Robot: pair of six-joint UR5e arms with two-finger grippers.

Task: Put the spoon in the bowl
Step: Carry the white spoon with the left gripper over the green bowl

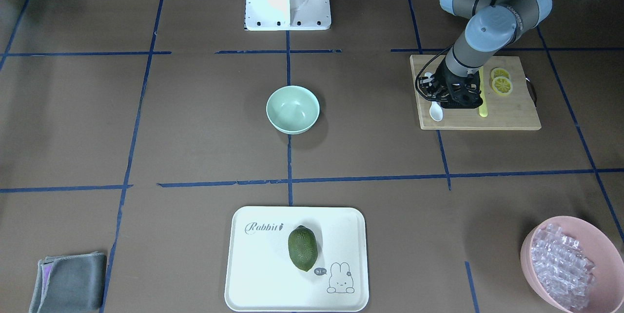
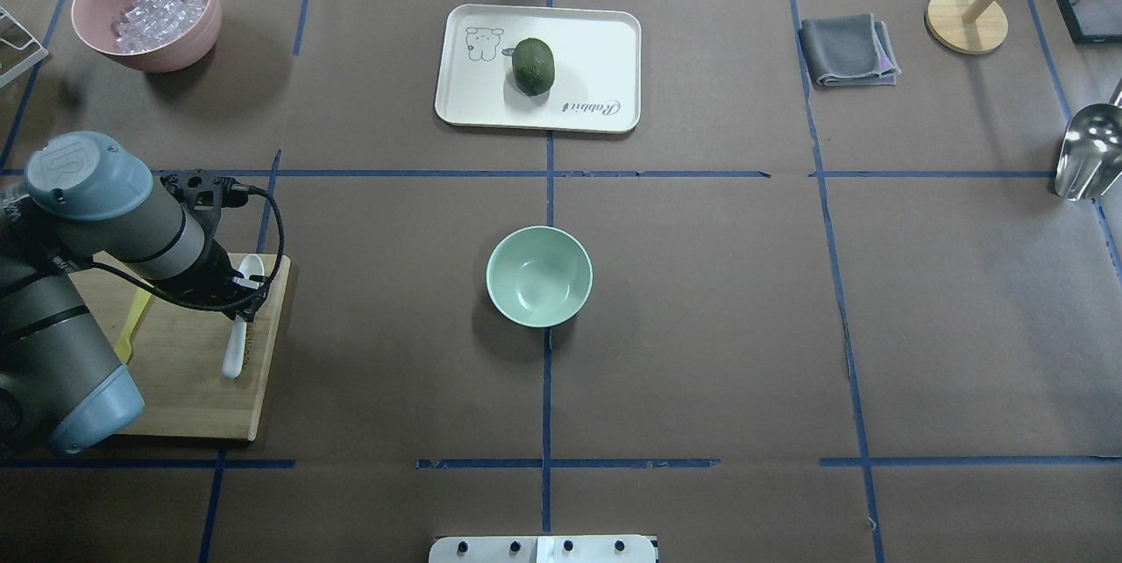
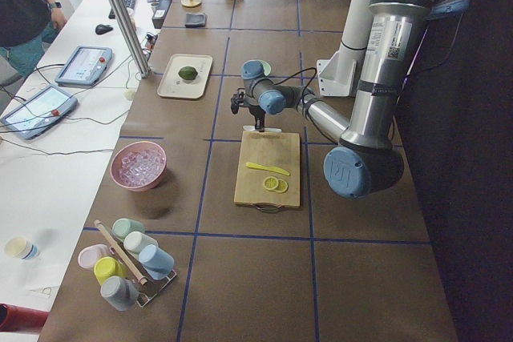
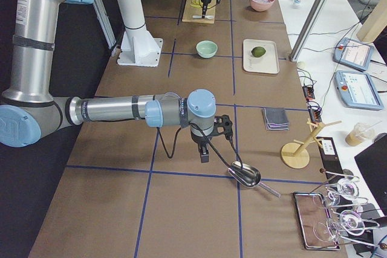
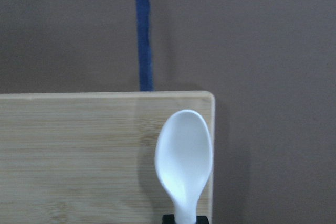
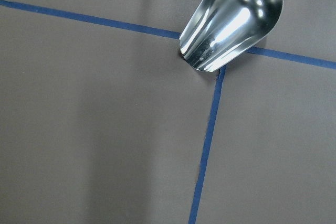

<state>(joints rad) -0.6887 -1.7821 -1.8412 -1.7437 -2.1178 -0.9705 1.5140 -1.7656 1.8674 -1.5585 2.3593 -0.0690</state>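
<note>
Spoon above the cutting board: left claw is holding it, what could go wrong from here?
The spoon is held in the left claw above the board, so it may twist in the grip on the way to the bowl. The yellow knife lies close by and could get bumped. The bowl is small; a late release might leave the spoon across its rim.

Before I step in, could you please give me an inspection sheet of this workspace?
Surface: brown table, blue tape grid.
Job's things: white spoon in the left claw above the cutting board, scoop at its corner; mint-green bowl empty, mid-table.
Clutter: yellow knife and lemon slices on the board; green fruit on rabbit tray; pink bowl of clear pieces; grey cloth; metal scoop.
Claws: left claw closed on the spoon's handle, holding it; right claw beside the metal scoop, state unclear.
Cables: black cable loops at the left wrist.
Surroundings: operator and tablets at side bench.
</note>
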